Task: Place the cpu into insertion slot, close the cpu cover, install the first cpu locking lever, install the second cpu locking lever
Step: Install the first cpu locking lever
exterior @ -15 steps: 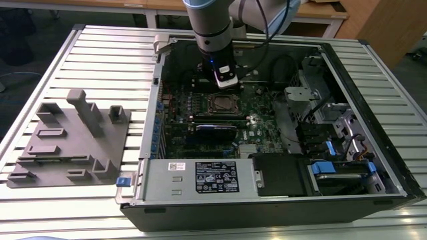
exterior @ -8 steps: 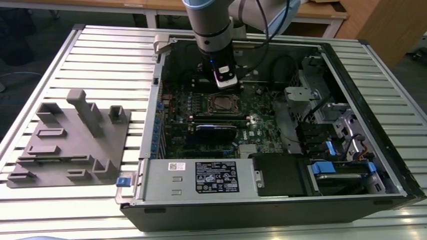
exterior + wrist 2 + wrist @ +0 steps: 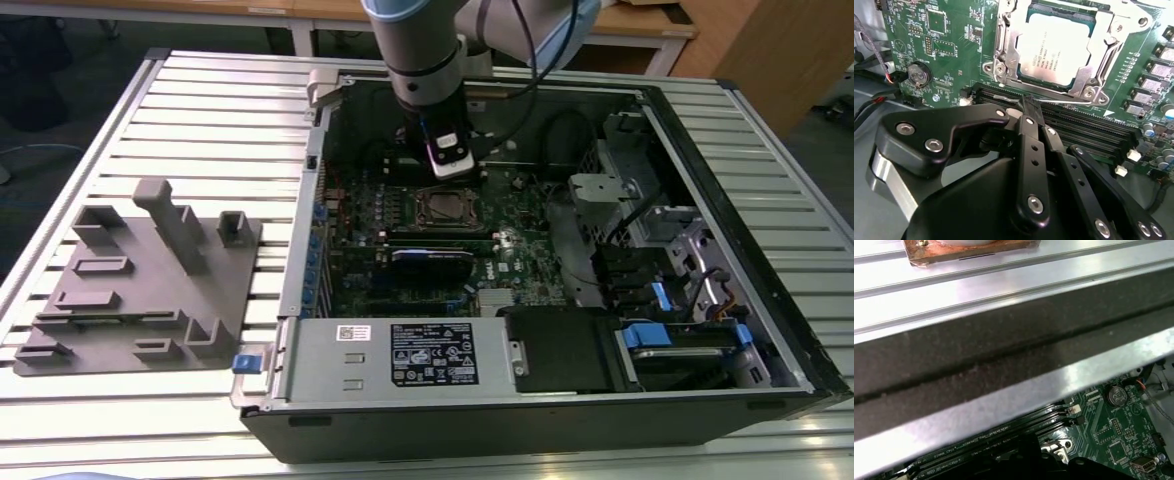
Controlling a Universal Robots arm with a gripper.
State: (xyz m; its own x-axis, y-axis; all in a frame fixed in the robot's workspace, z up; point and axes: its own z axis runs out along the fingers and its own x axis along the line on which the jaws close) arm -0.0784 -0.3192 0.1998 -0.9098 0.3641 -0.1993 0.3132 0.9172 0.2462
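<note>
Gripper (image 3: 1026, 107) hangs over the board (image 3: 944, 45), its black fingers (image 3: 1030, 131) drawn together to a narrow tip with nothing between them, so it grasps no part; the tip ends just beside the socket edge, touching or nearly touching a thin silvery lever (image 3: 1054, 101) that runs along that side. I judge the closed, blade-like pose suits pushing a slim wire lever rather than picking anything up. In the exterior view the arm (image 3: 420, 50) comes down from above into the open case (image 3: 747, 230), which lies on its side on the slatted counter (image 3: 200, 110) so the socket faces up and can be reached from the top. The cpu (image 3: 1061, 47) sits in the socket already, flat and square, its pale silvery-grey top bearing faint print. The cover (image 3: 1009, 45) lies down around it, a thin bright metal frame whose window shows the chip, with screw heads at its corners. Dark memory slots (image 3: 1089, 132) run between gripper and socket. A grey fixture (image 3: 147, 280) rests on the counter, well apart, at the exterior view's left.
</note>
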